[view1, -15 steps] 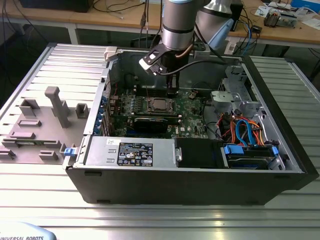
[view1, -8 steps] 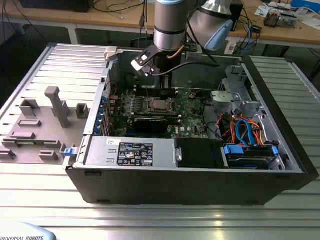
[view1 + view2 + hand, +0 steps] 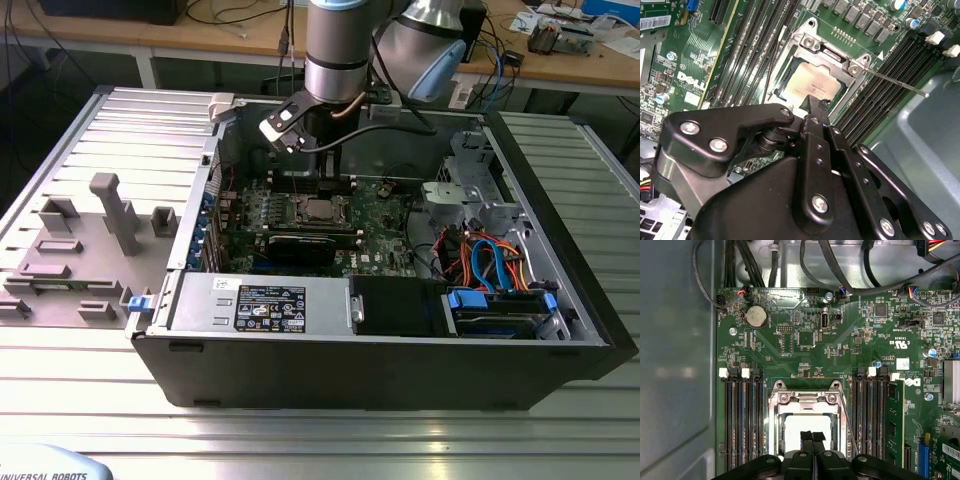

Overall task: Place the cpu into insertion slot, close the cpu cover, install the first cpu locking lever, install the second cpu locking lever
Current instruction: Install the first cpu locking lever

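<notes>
ribbed metal table point(image 3: 320, 440): silver slats beneath everything in the exterior view.
grey fixture point(image 3: 110, 215): at the exterior view's left, on the table beside the case, with upright grey blocks.
computer case point(image 3: 400, 370): black, lying open on the table, from the middle to the exterior view's right.
power supply point(image 3: 260, 300): silver box with a label, along the near wall of the case.
black card point(image 3: 300, 246): plugged across the green board, just on the near side of the socket.
green circuit board point(image 3: 805, 340): floor of the case, with long memory slots point(image 3: 742, 425) on both sides of the socket in the first wrist view.
insertion slot point(image 3: 812, 44): mid-board, right under the arm, silver-rimmed and filled.
cpu point(image 3: 810, 82): seated in the insertion slot, pale metal top showing through the cover's cut-out.
cpu cover point(image 3: 775, 422): lying flat over the cpu and framing it.
locking lever point(image 3: 895, 82): thin silver rod, angled away from one corner of the socket across the memory slots.
gripper point(image 3: 812, 436): black, fingers pressed together with nothing between them; tips just above the cpu and the cover's edge; contact impossible to tell.
arm point(image 3: 335, 50): reaching down from top centre into the case.
cables point(image 3: 480, 255): orange, blue and red bundle, to the exterior view's right of the board.
drive bay point(image 3: 500, 310): blue-tabbed, in the near corner at the exterior view's right.
</notes>
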Robot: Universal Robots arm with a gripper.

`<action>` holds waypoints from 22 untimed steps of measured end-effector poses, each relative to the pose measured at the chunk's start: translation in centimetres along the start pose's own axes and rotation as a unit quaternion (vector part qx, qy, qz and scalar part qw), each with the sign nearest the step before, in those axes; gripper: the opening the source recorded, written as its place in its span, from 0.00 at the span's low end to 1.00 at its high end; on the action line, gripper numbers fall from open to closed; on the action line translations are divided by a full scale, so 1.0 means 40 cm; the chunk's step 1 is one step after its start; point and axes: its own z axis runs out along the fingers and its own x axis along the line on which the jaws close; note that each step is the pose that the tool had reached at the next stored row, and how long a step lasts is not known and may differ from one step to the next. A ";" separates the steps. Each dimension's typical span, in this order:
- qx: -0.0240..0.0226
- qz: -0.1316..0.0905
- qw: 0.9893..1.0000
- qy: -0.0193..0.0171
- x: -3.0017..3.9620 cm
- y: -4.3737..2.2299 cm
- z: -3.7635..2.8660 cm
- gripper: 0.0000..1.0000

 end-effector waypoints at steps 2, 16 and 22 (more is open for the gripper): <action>0.000 0.000 1.000 0.000 0.000 0.000 0.000 0.11; 0.003 0.000 1.000 0.000 0.000 0.000 -0.007 0.11; 0.006 0.000 1.000 0.000 0.000 0.001 -0.030 0.11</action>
